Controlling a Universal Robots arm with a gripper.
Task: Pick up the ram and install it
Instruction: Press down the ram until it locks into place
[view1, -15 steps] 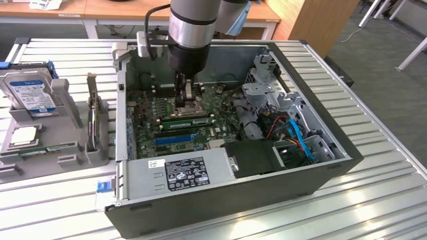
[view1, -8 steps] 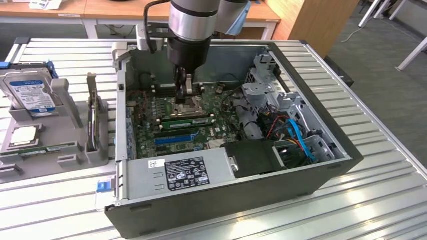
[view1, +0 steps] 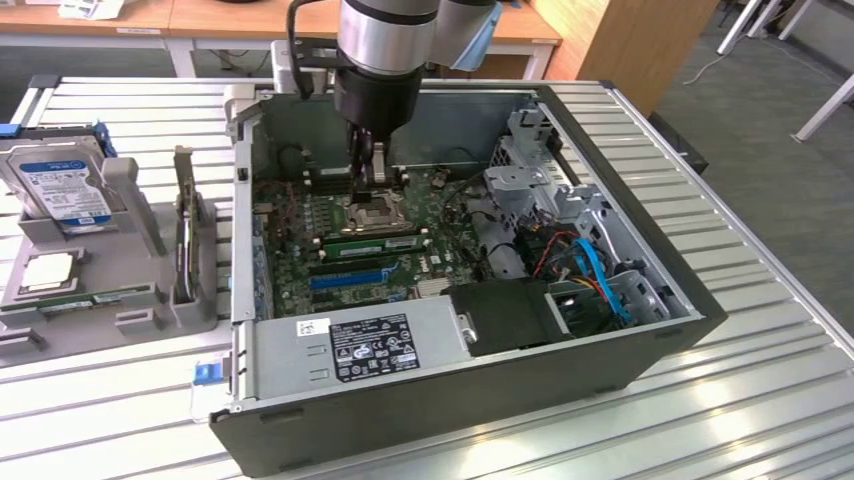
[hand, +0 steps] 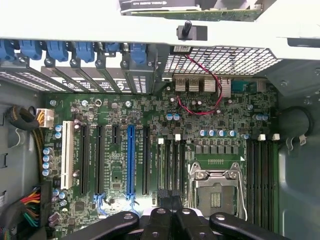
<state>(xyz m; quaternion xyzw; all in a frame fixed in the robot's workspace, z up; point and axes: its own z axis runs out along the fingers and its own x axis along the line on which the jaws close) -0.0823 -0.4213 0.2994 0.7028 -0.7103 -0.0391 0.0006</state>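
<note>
Your black two-finger gripper (view1: 378, 165) is pressed together, pinching nothing you can see. It hangs over the green motherboard (hand: 150, 120). A thin green ram stick (view1: 371, 243) lies seated just in front of the socket, its long axis crosswise to the exterior view.

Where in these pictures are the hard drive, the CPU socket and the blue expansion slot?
hard drive (view1: 56, 185), exterior view, on its label.
CPU socket (hand: 216, 192), wrist view, on its metal frame.
blue expansion slot (hand: 131, 160), wrist view, mid-length.

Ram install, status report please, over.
Gripper shut, low inside the open case, over the black slots beside the CPU socket. Ram in the grip: none. Slots look unobstructed.
</note>
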